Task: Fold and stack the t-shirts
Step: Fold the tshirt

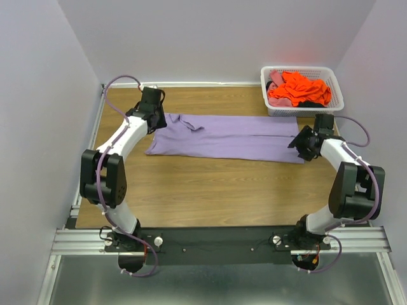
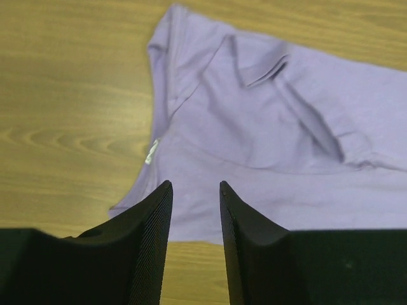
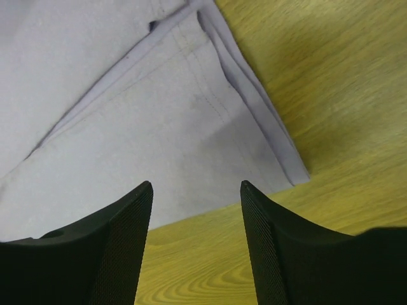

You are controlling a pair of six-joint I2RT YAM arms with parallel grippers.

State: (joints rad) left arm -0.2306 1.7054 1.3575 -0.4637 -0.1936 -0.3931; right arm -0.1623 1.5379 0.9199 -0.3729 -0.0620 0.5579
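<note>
A lavender t-shirt (image 1: pixel 226 136) lay folded in a long strip across the wooden table (image 1: pixel 210 190), left gripper (image 2: pixel 196 185) over its collar end, jaws apart and empty, right gripper (image 3: pixel 196 185) likewise parted above the hem corner, orange and pink shirts (image 1: pixel 299 89) heaped in the white basket (image 1: pixel 337 86) at the far right.

The left arm (image 1: pixel 124 143) rose from its base, folded at the elbow and reached forward and slightly inward. The left tool (image 1: pixel 154 114) was tipped downward at its end, its jaws parted by a narrow gap. The right arm (image 1: pixel 346 166) mirrored that pose, elbow out to the side. The right tool (image 1: pixel 305 143) pointed inward and down, its jaws set noticeably wider apart.
</note>
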